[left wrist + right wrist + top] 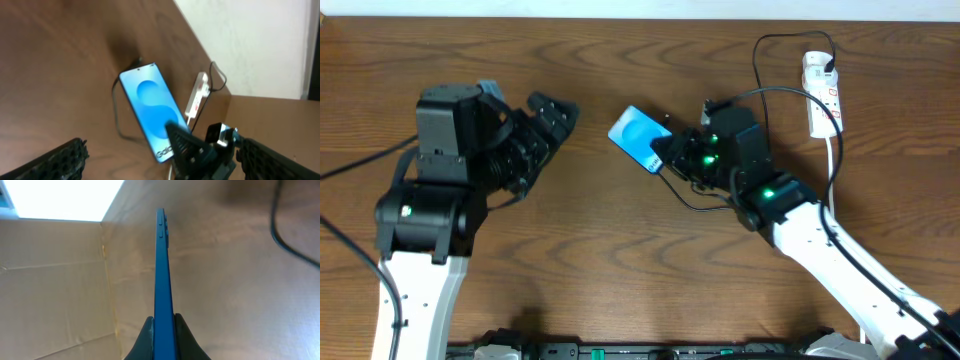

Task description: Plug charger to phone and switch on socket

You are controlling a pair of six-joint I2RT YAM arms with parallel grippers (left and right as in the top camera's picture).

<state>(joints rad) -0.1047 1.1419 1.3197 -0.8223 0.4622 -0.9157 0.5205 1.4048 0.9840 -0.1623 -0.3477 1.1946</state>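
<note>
The phone, with its blue screen up, is lifted near the table's middle. My right gripper is shut on its lower end. In the right wrist view the phone shows edge-on between the two fingers. My left gripper hangs open to the phone's left, apart from it, holding nothing. The left wrist view shows the phone and the socket beyond it. The white socket lies at the back right with a black adapter in it. The charger cable loops under the right arm; its plug tip is hidden.
The socket's white cord runs down the right side under the right arm. Black cable arcs near the table's back edge. A loop of it lies right of the phone. A pale wall stands beyond the table's edge.
</note>
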